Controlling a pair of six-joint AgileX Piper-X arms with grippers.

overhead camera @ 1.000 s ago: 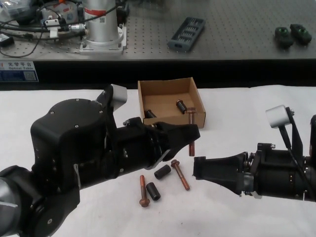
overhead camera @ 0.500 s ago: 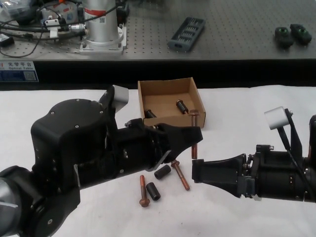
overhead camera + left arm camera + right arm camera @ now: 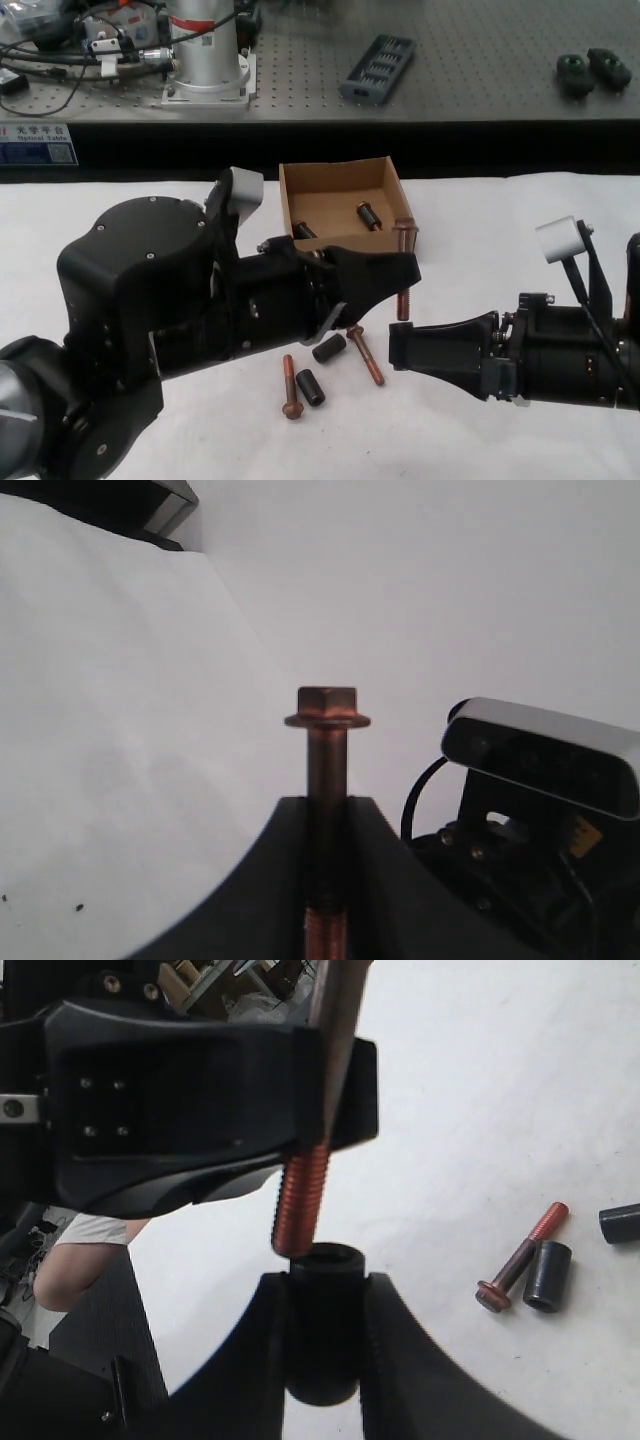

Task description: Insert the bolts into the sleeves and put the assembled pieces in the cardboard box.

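Your left gripper (image 3: pixel 327 808) pinches a bolt (image 3: pixel 327 742) upright. Your right gripper (image 3: pixel 322 1282) clamps a sleeve (image 3: pixel 322 1350), mouth up, over the desk's middle. You're at insertion: the thread tip sits just above the bore, so lower it straight. Centring is hard to judge. The box (image 3: pixel 335 190) waits behind.

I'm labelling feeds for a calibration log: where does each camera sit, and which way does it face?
High view: behind the robot, facing forward and down over the white bench and brown cardboard box; the black left arm and right arm show.
Left wrist view: on the left wrist, facing along the left gripper, shut on the copper hex-head bolt.
Right wrist view: on the right wrist, facing along the right gripper, shut on the black cylindrical sleeve.
Shared: both wrist views show that bolt.
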